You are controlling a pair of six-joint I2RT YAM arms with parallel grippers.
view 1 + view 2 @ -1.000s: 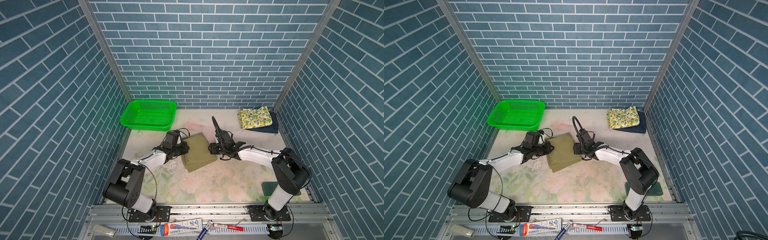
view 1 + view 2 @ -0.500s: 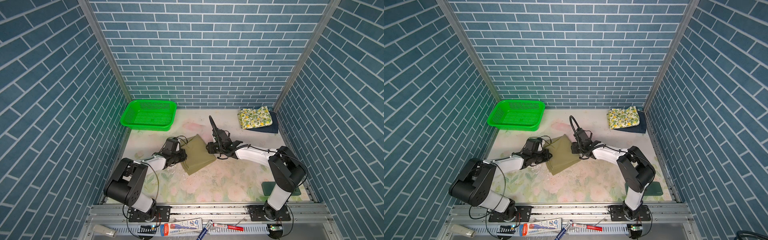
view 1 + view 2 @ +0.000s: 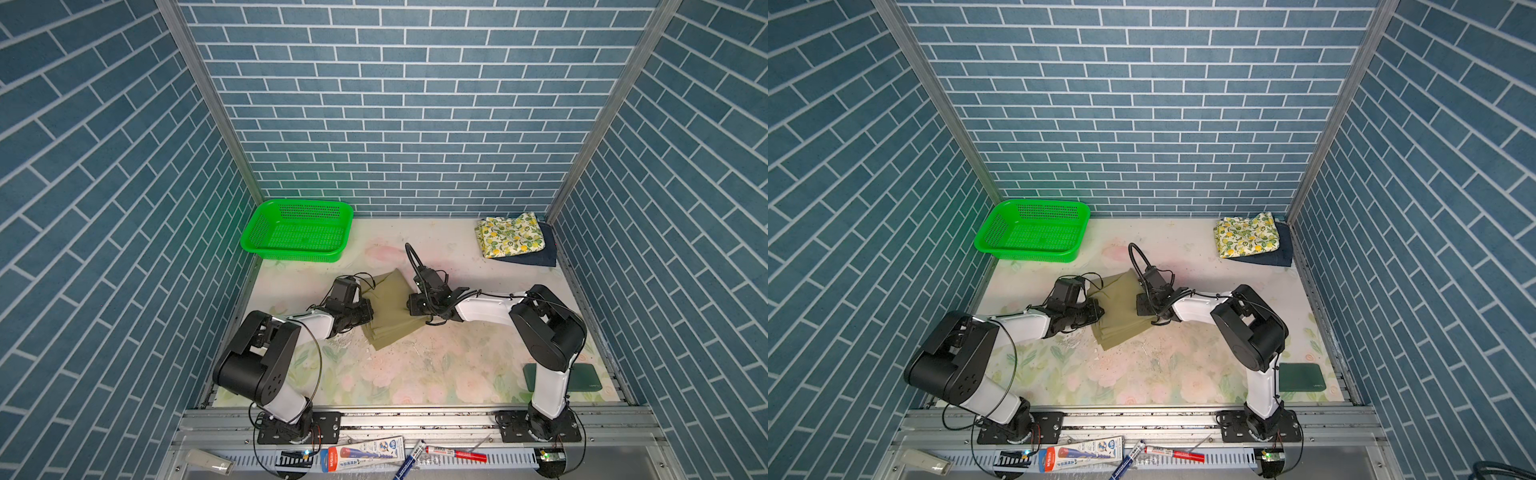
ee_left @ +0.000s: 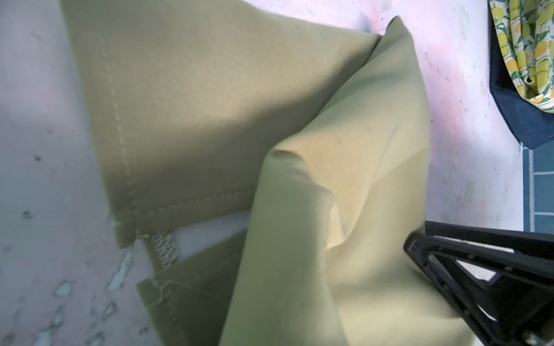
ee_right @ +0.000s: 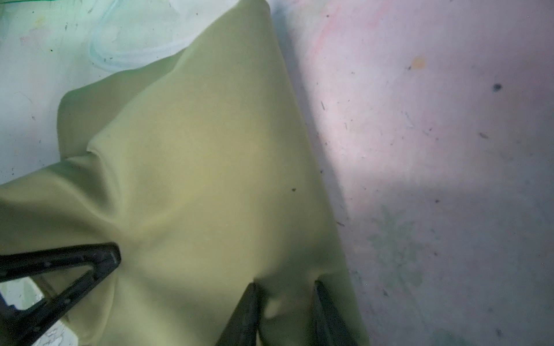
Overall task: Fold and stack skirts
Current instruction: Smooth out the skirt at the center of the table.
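The left end effector (image 3: 366,314) clamps the khaki skirt (image 3: 390,309); right end effector (image 5: 284,287) straddles its edge, jaws apart: close fully before lifting.

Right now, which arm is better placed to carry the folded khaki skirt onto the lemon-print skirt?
Probably right: the right gripper touches the khaki skirt on the side nearer the lemon-print skirt; the left gripper stands across the cloth, farther away.

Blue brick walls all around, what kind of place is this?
Probably a robot practice booth, not a home: brick-print walls box in a flowery table, and two robot arms are bolted to a metal rail.
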